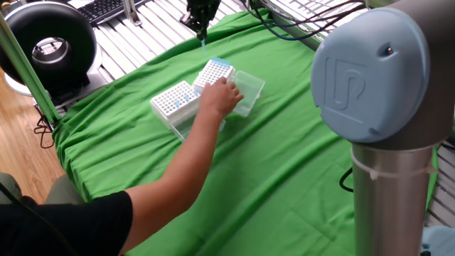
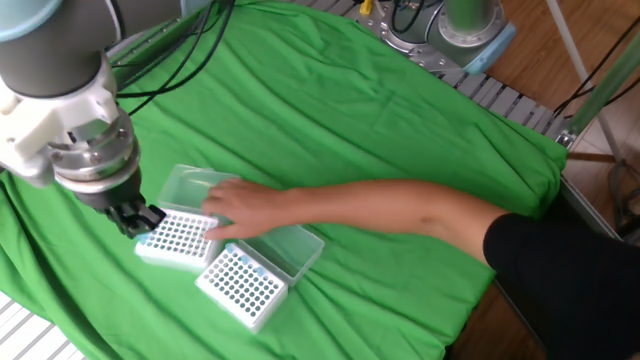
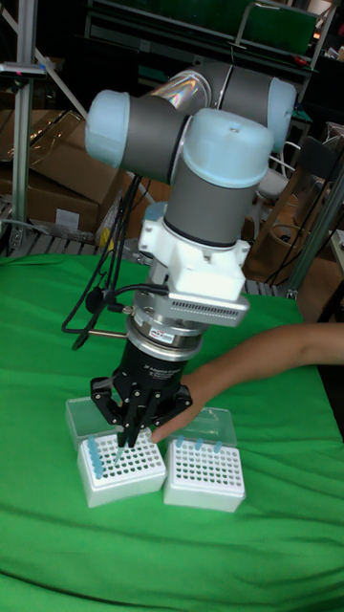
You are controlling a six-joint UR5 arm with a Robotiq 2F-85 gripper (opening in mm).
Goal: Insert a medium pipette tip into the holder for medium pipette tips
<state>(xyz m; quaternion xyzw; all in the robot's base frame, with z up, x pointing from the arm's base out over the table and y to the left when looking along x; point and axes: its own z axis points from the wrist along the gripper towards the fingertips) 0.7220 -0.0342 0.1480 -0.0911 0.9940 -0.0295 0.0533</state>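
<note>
The gripper (image 3: 128, 438) hung at the end of the UR5 arm (image 3: 205, 206), just above the near-left corner of the holder for medium pipette tips (image 3: 119, 469). Its two fingers were drawn close together. In one fixed view a thin, pale blue medium pipette tip (image 1: 202, 43) projected from between them, pointing down, its point clear of the holder's top grid.

The holder for medium pipette tips (image 2: 178, 238) lay on the green cloth (image 2: 350, 120), with its clear lid (image 2: 188, 184) folded open behind it. In one fixed view the holder (image 1: 213, 72) appeared tilted rather than flat.

A person's hand (image 2: 226, 206) reached across the cloth and touched the far side of the holder at the lid hinge. Whether the hand gripped the holder or only pressed on it could not be told.

A second white rack (image 2: 240, 285), with similar holes, stood just beside the holder, on the person's side. Its own clear lid (image 2: 285, 248) lay open next to it
</note>
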